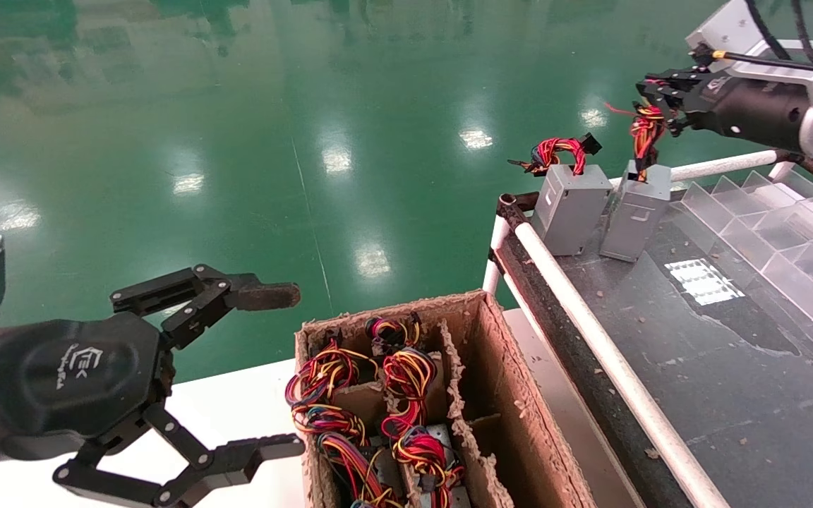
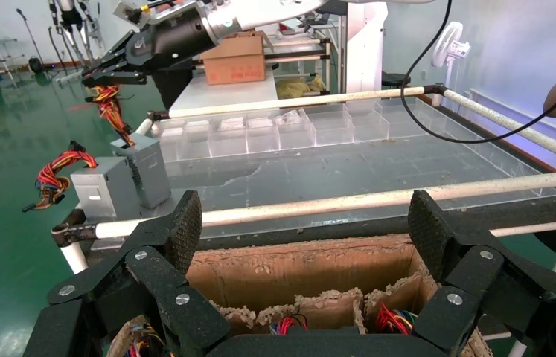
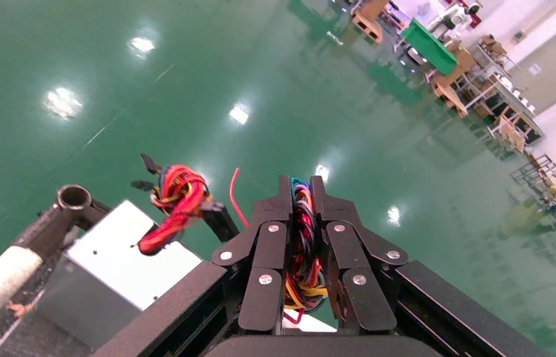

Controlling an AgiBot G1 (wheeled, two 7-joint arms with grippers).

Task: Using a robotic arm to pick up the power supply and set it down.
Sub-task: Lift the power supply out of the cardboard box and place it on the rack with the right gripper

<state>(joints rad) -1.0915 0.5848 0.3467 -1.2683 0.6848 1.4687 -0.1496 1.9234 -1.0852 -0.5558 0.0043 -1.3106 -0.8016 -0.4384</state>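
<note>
Nearest to the head camera, at about 8 o'clock, the left gripper (image 1: 265,370) waits with its jaws spread wide and nothing between them, just beside the cardboard box (image 1: 519,395) of wire-bundled units. It seems parked.

The work is at 2 o'clock. The robotic arm (image 1: 766,106) reaches in from the right, and its right gripper (image 1: 653,88) is closed tight on the wire bundle (image 3: 303,238) of the power supply (image 1: 636,219). The grey body is not between the jaws: it hangs straight below them, at 6 o'clock from the fingertips, held only by its wires. Its lower end appears to touch the dark table (image 1: 731,367), close to the white rail (image 1: 590,331), and it leans a little.

The second grey box (image 1: 570,208) stands just beside it, at its 9 o'clock. I think the risk is here: a body hanging from wires can swing or fall over on release and knock this neighbour or the rail. The wires could also slip through the jaws.
</note>
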